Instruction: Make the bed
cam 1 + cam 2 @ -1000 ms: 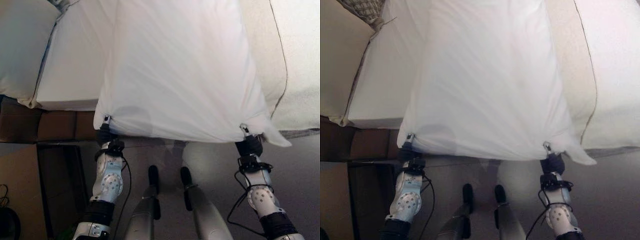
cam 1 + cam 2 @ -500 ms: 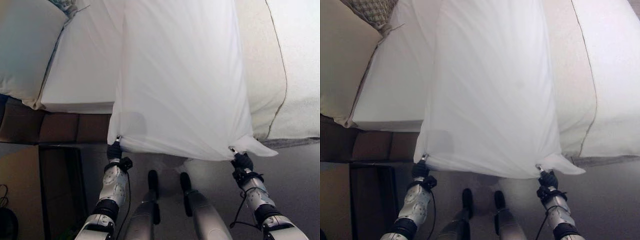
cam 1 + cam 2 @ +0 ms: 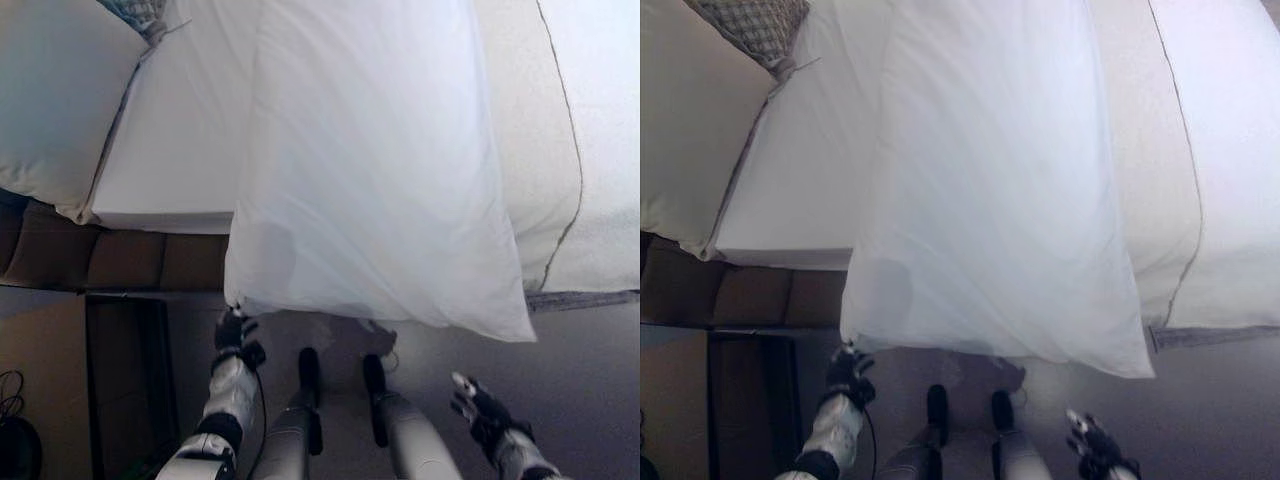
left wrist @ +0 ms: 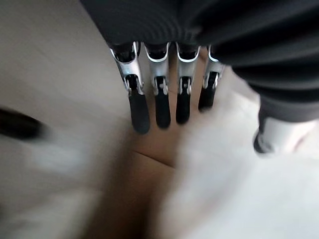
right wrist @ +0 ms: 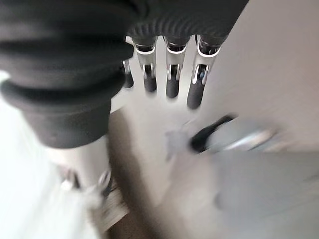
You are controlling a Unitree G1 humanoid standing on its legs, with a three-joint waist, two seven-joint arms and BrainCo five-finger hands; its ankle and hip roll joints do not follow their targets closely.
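Both hands have just let go of the pillow [image 3: 380, 180]. Half a second ago each hand pinched a near corner of it, left corner and right corner, with the pillow stretched between them at the bed edge. Now the right hand [image 3: 480, 405] is down and well apart from the pillow, over the floor [image 3: 580, 350], fingers spread and holding nothing. The right wrist view shows its fingers [image 5: 172, 79] straight, nothing between them. The left hand [image 3: 232, 328] sits just below the pillow's near left corner; from the eye views it is hard to tell whether it touches the cloth, but the left wrist view shows the fingers [image 4: 162, 102] straight and empty, so released.

The pillow now lies on the bed [image 3: 170, 150], long axis running away from the robot, its near end hanging a little past the mattress edge. The near right corner droops to a point. To its right lies a cream blanket [image 3: 600, 150] with a dark seam, to its left a bare sheet, then another pillow [image 3: 50, 100] at far left with a patterned cushion [image 3: 750, 25] above it.

Judgement: the pillow-placing step looks done, though the pillow overhangs the edge and may need a push further on. Risk: it could slide off toward the floor.
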